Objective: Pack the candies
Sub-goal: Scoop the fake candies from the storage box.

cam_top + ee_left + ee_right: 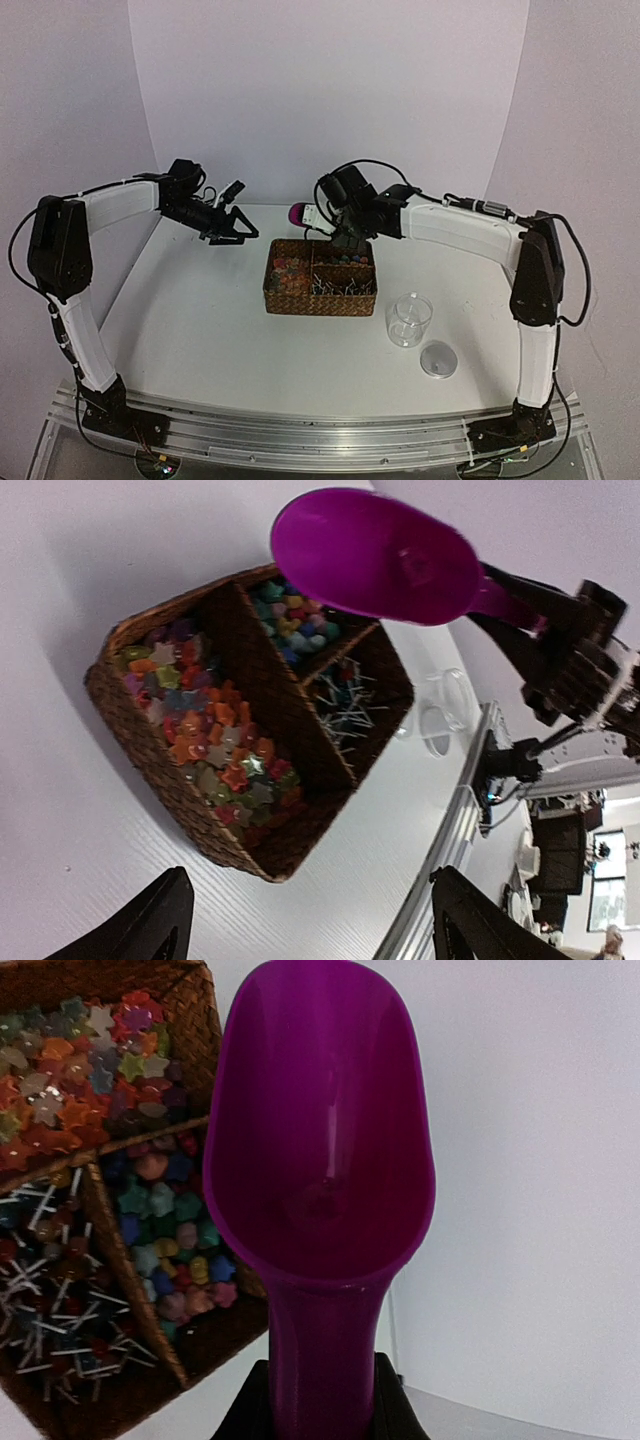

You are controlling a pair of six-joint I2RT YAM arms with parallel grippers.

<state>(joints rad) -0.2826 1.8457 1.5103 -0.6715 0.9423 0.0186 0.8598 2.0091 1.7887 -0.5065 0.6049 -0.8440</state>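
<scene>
Right tool [322,1400] grips empty magenta scoop [320,1150] | candies [290,270] lie below in wicker basket [320,303] | left tool [310,932] open, empty, seemingly farther.

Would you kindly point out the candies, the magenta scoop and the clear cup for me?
candies [215,735]: left wrist view, middle of the star-shaped heap.
magenta scoop [320,1140]: right wrist view, inside of its bowl.
clear cup [409,322]: top external view, its side wall.
</scene>
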